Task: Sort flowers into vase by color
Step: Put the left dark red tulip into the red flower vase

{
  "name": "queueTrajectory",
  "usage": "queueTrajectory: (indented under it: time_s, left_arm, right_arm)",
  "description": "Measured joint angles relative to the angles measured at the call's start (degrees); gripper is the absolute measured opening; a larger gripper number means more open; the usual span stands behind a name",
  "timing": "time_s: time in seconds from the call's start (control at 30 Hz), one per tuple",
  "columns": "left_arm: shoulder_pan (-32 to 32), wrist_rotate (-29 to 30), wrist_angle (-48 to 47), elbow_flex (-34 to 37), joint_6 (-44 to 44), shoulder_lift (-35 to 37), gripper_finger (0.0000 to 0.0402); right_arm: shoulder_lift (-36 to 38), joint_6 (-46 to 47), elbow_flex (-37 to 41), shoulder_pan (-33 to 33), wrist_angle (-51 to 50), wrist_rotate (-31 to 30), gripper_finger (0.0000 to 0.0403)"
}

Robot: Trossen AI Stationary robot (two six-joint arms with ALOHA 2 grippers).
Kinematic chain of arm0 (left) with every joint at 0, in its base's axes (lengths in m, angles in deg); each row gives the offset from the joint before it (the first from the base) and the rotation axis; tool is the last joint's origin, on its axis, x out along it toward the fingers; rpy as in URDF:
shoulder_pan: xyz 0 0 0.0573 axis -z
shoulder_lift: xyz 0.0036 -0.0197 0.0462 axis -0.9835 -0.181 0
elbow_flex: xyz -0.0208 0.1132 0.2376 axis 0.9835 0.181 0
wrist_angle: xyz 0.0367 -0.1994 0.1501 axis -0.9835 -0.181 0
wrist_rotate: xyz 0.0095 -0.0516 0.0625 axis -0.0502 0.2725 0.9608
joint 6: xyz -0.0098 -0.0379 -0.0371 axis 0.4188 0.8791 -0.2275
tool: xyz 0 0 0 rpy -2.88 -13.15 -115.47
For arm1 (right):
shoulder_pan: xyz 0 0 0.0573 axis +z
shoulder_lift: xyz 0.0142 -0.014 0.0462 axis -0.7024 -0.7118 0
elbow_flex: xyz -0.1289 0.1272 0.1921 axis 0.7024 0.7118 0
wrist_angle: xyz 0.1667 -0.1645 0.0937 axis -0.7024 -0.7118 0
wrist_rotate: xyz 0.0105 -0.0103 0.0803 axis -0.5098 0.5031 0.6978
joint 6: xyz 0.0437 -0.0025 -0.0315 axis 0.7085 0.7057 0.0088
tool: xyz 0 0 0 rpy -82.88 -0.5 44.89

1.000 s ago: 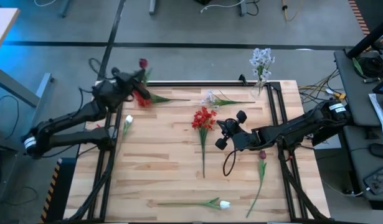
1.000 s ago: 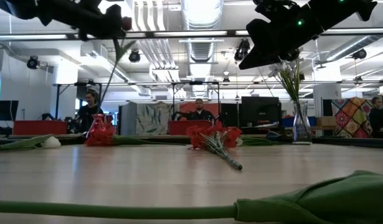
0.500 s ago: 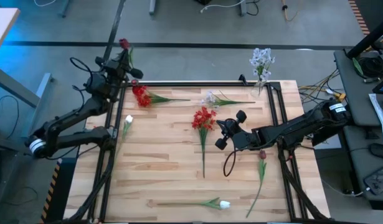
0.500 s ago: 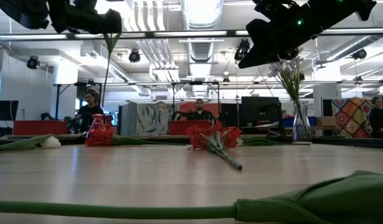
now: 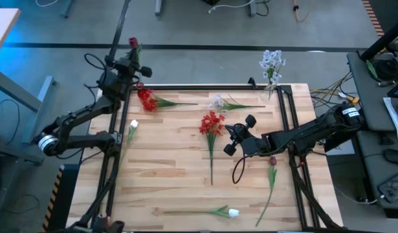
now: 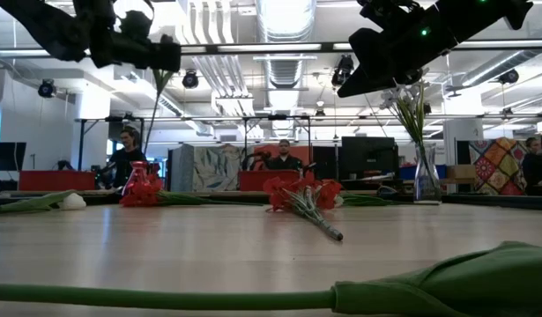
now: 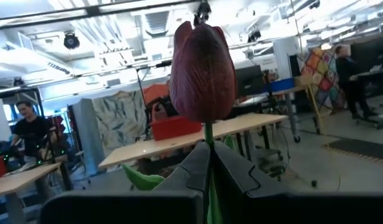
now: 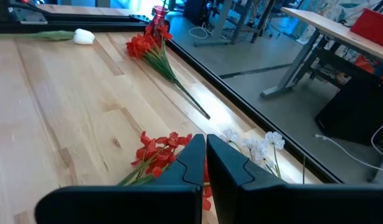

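My left gripper [image 5: 129, 57] is raised over the table's far-left corner, shut on a dark maroon tulip whose bud [image 5: 132, 43] sits past the far edge. My right gripper [image 5: 232, 139] hovers shut above the table's middle right, beside a red cluster [image 5: 211, 123], touching nothing. Lying flat on the table are another red cluster [image 5: 147, 100], a pale spray [image 5: 218, 102], a white tulip [image 5: 132, 124] near the left edge, another white tulip [image 5: 232, 211] near the near edge, and a maroon tulip [image 5: 272, 160]. Pale blue-white sprays [image 5: 271, 63] stand in a glass vase [image 6: 426, 180]. My left gripper pinches the tulip's green stem [image 7: 208, 140] between its two fingers, just under the bud [image 7: 202, 74]. The fingers reach level toward the far side and lie across the stem. The tulip is lifted clear and upright, bud above the fingers, the rest of the stem [image 6: 154, 101] hanging below.
A black frame rail [image 5: 205, 86] runs along the far edge, with more rails down both sides. The vase stands at the far right corner. Bare wood [image 5: 166, 175] lies in the middle and near left. People sit at desks [image 6: 279, 158] in the room behind.
My left gripper, holding the maroon tulip, has risen and moved from above the far-left red cluster toward the far-left corner. The tulip has swung from tilted to nearly upright, and its bud now sits beyond the far edge. The right arm has kept still.
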Motion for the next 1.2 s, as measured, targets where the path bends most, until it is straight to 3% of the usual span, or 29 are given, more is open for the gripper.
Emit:
queueTrajectory:
  time_s: [0.23, 0.43, 0.67, 0.9, 1.2]
  left_arm:
    - [-0.68, 1.54, 2.16, 2.08, -0.03, -1.95, 0.0]
    - [-0.83, 5.13, 8.61, 8.48, 0.2, -1.37, 0.0]
    - [-1.07, 6.03, 15.92, 13.99, 8.44, -1.3, 0.0]
    - [-1.07, 6.19, 17.15, 15.7, 8.83, -1.39, 0.0001]
    - [-0.98, 6.05, 13.61, 15.66, 8.79, -0.45, 0.0066]
  right_arm:
    - [0.0, 0.0, 0.0, 0.0, -0.1, 0.0, 0.0009]
    - [0.0, 0.0, 0.02, 0.02, -0.38, 0.0, 0.0009]
    - [0.0, 0.2, 0.02, 0.0, -0.3, 0.02, 0.0009]
    - [0.0, 0.22, 0.02, 0.0, -0.25, 0.04, 0.0009]
    - [0.0, 0.22, 0.02, 0.02, -0.23, 0.26, 0.0009]
